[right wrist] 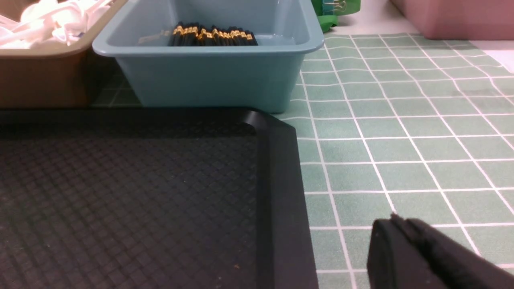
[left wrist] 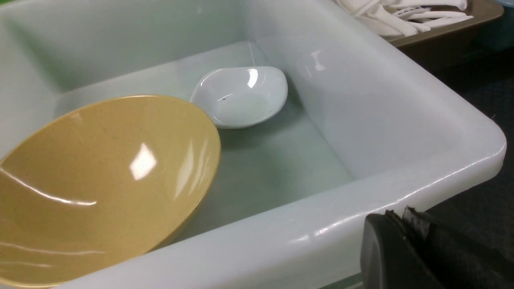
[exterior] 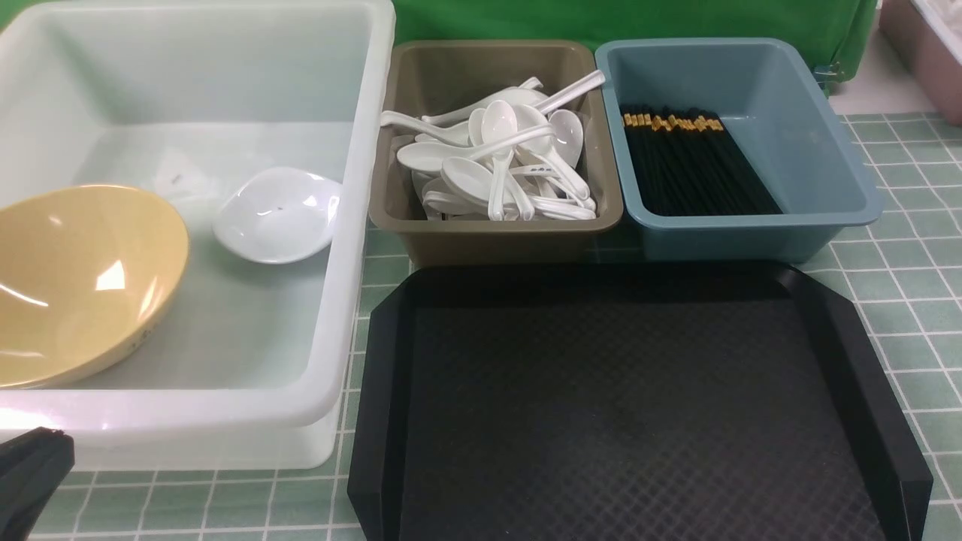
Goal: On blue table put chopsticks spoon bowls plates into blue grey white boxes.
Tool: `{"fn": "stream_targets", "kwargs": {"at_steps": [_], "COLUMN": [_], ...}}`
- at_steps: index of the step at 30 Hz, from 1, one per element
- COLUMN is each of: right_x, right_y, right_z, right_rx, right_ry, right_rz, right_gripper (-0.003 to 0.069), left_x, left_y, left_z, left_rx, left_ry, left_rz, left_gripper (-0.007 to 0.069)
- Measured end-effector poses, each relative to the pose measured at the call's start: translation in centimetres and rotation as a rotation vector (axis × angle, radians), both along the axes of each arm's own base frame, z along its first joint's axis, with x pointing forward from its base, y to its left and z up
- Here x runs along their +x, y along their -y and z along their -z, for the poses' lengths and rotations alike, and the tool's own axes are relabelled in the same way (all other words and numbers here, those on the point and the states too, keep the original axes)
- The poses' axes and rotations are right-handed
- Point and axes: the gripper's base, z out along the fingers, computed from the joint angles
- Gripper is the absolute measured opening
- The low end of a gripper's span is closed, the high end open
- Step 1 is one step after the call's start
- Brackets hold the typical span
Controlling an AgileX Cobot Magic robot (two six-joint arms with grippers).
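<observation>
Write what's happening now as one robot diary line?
tray: black plastic tray bare | white tub: yellow bowl, white dish | left gripper: shut | right gripper: shut

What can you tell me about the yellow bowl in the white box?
The yellow bowl is a wide, glossy, plastic-looking bowl, empty, with faint speckles. It sits tilted inside the white box, at the box's left near side, its opening facing up and toward the camera. A small white dish lies just beyond it.

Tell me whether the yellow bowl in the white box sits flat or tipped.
Tipped. The yellow bowl leans on its side in the white box, its opening turned away from the small white dish rather than straight up.
</observation>
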Motion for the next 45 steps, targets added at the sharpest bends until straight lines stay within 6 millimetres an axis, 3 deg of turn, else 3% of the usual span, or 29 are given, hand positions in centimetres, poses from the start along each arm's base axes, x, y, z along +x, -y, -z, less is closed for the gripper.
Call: {"fn": "stream_targets", "kwargs": {"at_steps": [6, 14, 17, 24, 31, 35, 45], "right_x": [0.0, 0.0, 0.0, 0.0, 0.0, 0.0, 0.0], "right_y": [0.0, 0.0, 0.0, 0.0, 0.0, 0.0, 0.0], "right_z": [0.0, 0.0, 0.0, 0.0, 0.0, 0.0, 0.0], "right_rx": [0.0, 0.0, 0.0, 0.0, 0.0, 0.0, 0.0], "right_ry": [0.0, 0.0, 0.0, 0.0, 0.0, 0.0, 0.0], "right_rz": [0.0, 0.0, 0.0, 0.0, 0.0, 0.0, 0.0], "right_gripper": [0.0047, 0.005, 0.0052, 0.0059, 0.007, 0.0075, 0.008], "left_x": [0.0, 0.4, 0.9, 1.4, 1.0, 0.9, 0.8], "left_y": [0.0, 0.5, 0.2, -0.9, -0.9, -0.8, -0.8], "left_z": [0.0, -0.5, 0.2, 4.6, 6.2, 7.2, 8.2], "left_rx": [-0.007, -0.143, -0.169, -0.234, -0.229, -0.218, -0.189], "left_ry": [0.004, 0.094, 0.143, 0.344, 0.322, 0.215, 0.102], "left_rz": [0.003, -0.036, -0.106, -0.292, -0.304, -0.308, -0.313], "left_gripper": [0.0001, 0.0001, 0.0001, 0.0001, 0.0001, 0.0001, 0.0001]}}
